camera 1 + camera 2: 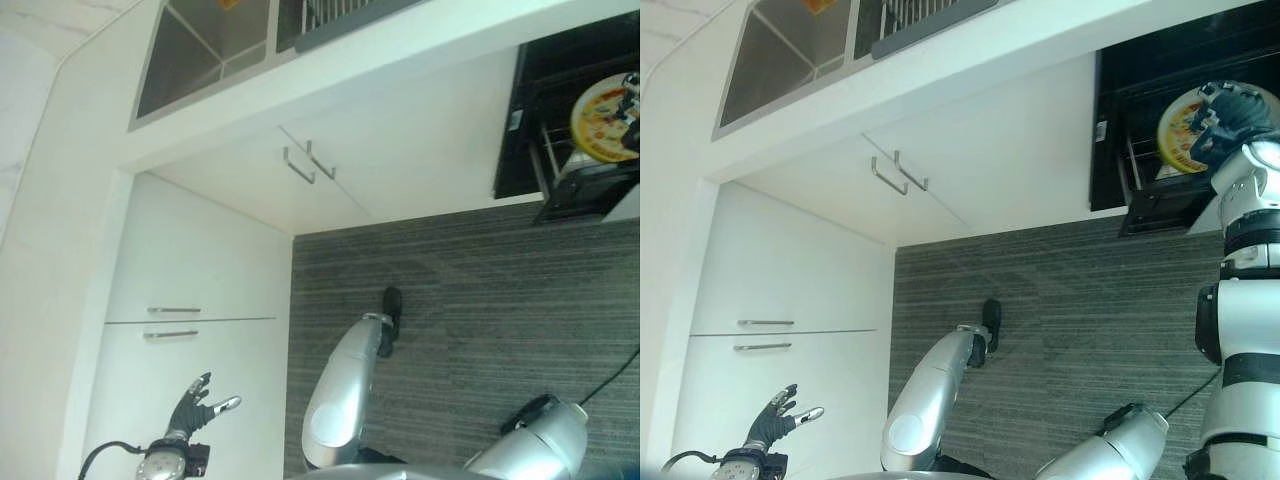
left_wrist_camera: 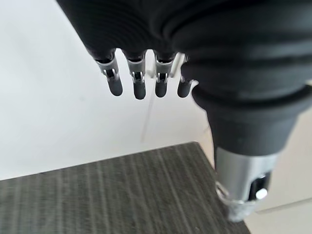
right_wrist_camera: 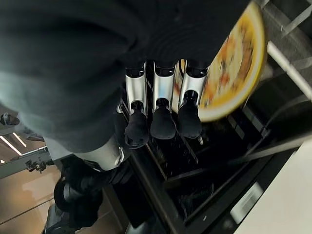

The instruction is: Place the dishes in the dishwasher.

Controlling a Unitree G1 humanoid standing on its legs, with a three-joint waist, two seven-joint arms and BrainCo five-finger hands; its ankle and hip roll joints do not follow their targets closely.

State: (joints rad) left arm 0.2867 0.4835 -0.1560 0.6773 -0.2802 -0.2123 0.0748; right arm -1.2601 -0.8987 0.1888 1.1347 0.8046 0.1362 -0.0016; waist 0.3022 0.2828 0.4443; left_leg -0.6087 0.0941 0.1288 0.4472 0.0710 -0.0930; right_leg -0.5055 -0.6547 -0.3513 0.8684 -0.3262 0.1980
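1. The plate [image 1: 1185, 125], yellow-rimmed with a printed pattern, lies face up at the far right, in the pulled-out rack [image 1: 585, 170] of the open dishwasher [image 1: 1120, 120].
2. The right hand [image 1: 1230, 115] is over the plate; in the right wrist view its closed fingers [image 3: 163, 117] pass in front of the plate, not grasping it.
3. Judged by its look, the plate is stiff, smooth and breakable, probably light enough for one hand. Its glossy face would slip under the fingers, so the rim is the sounder place to hold, thumb on one face and fingers on the other.
4. A knock against the rack wires could chip it, so lowering it straight into a slot seems wise.
5. The left hand [image 1: 195, 405] hangs low at the near left, beside the white drawers [image 1: 190, 300], fingers spread and loose, holding nothing.
6. Above the cupboards the desk [image 1: 420, 40] carries a steel sink [image 1: 200, 50].
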